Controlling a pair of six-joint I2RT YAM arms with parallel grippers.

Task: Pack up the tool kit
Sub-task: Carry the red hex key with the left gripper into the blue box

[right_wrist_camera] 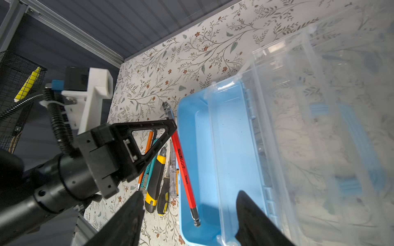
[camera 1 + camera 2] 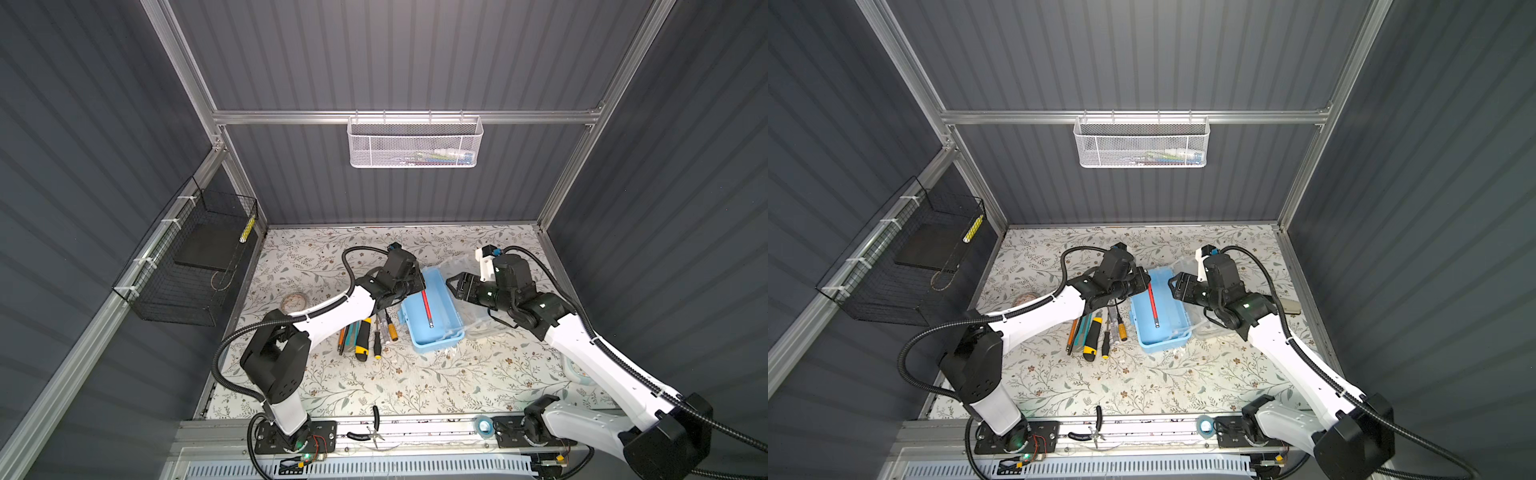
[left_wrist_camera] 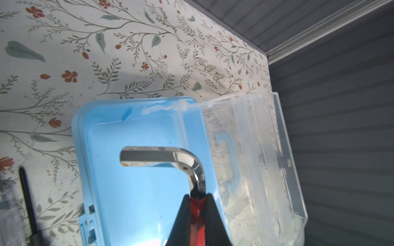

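We find the light-blue rectangular plastic case (image 2: 432, 316) open on the floral-patterned bench (image 2: 415, 382). Its clear plastic lid (image 2: 461, 264) is folded back on the side of the case nearer the right arm.

The left end effector (image 2: 419, 286) hangs over the far end of the case, jaws clamped together on the red-sleeved L-shaped metal hex key (image 2: 427, 308). In the left wrist view its fingertips (image 3: 185, 204) pinch the red sleeve just below the chromed bend. The key slants down into the case, with its ball end low toward the case's near end. We think the ball end touches the case floor, but the right wrist view leaves contact uncertain.

The right end effector (image 2: 454, 287) sits just beside the case on the lid side, jaws wide apart with nothing between them.

Loose tools lie in a close row on the bench just beside the case, on the side away from the lid and roughly parallel to its long edge:
- slim orange-handled tool (image 2: 341, 336)
- teal utility knife (image 2: 351, 332)
- yellow-and-black utility knife (image 2: 362, 340)
- black-and-yellow-handled screwdriver (image 2: 377, 345)
- clear-handled screwdriver (image 1: 173, 176)

The black-handled pliers (image 2: 376, 428) lie well apart from the case, toward the arm bases.
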